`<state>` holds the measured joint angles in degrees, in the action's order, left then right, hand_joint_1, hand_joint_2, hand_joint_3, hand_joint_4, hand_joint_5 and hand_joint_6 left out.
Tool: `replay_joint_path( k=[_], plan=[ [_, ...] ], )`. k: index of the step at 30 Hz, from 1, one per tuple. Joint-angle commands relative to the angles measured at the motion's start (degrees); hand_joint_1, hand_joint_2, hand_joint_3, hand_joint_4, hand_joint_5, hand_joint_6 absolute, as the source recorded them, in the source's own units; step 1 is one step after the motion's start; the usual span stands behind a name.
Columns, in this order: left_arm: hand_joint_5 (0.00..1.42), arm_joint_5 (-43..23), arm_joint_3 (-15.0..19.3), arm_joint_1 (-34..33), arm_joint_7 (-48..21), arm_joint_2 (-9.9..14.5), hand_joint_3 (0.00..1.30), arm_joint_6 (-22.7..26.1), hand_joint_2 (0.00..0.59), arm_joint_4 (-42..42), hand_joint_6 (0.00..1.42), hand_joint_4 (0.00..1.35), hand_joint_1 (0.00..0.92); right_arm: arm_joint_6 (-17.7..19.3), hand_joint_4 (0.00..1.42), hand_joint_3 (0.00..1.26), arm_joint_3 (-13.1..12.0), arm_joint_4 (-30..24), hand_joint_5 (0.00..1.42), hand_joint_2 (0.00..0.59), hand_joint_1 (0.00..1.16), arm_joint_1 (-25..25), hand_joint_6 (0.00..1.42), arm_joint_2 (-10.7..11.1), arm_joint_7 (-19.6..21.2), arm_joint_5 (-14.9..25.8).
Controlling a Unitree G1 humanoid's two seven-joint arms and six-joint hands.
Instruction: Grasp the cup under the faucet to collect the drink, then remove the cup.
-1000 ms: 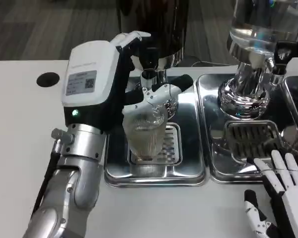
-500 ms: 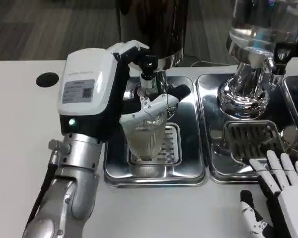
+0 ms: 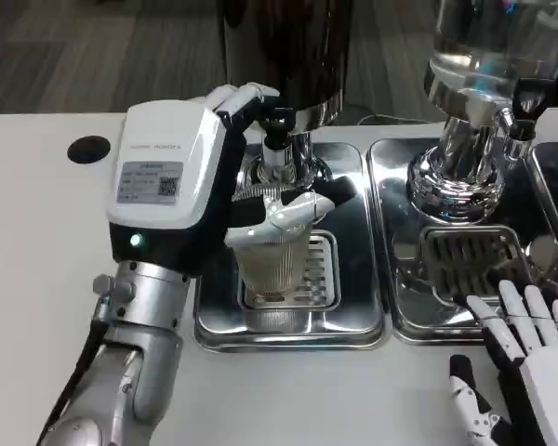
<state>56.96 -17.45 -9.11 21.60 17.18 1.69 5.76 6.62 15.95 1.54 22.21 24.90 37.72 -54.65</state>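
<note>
The left robot hand (image 3: 232, 177) is wrapped around a clear ribbed cup (image 3: 272, 262), its fingers clamped near the rim. The cup stands upright on a slotted grate (image 3: 318, 271) in a shiny metal drip tray (image 3: 358, 307), directly below the black-capped faucet (image 3: 277, 139) of a dark drink dispenser (image 3: 288, 51) just beyond the hand.

What could go wrong, as I judge it: the grip sits high and the plastic looks thin, so a hard squeeze could buckle the cup and slop the drink. If the cup drifts out from under the spout, the drink would run into the tray. Lifting away too quickly or at a tilt could spill a full cup, or knock its rim against the faucet, which hangs very close above. I cannot tell how much liquid is in the cup.

To the right of the hand is a second tray (image 3: 400, 316) with its own grate, carrying a clear dispenser (image 3: 479, 56) on a chrome base. The right robot hand (image 3: 525, 348) waits nearer the robot, fingers spread and holding nothing, resting at that tray's front edge.

The surface (image 3: 37, 242) is plain white, with a small black round hole (image 3: 89, 149) to the left of the hand. Behind it, the floor (image 3: 93, 56) is dark grey.
</note>
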Motion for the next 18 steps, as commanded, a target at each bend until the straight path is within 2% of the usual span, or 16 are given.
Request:
replay_joint_path(
  k=[1,18],
  plan=[
    [0.69,1.6,-1.2,1.5,0.7,0.7,0.51,-0.4,0.068,-0.6,0.89,0.48,0.000,0.0,0.02,0.19,-0.2,-0.6,0.00,0.463,0.01,-0.2,0.00,0.1,-0.3,-0.1],
    [0.69,4.5,-3.0,3.4,3.3,1.6,0.46,0.3,0.070,-1.0,0.87,0.43,0.000,0.1,0.02,0.19,-0.1,-0.8,0.00,0.463,0.01,0.0,0.00,0.1,-0.1,-0.3]
  ],
)
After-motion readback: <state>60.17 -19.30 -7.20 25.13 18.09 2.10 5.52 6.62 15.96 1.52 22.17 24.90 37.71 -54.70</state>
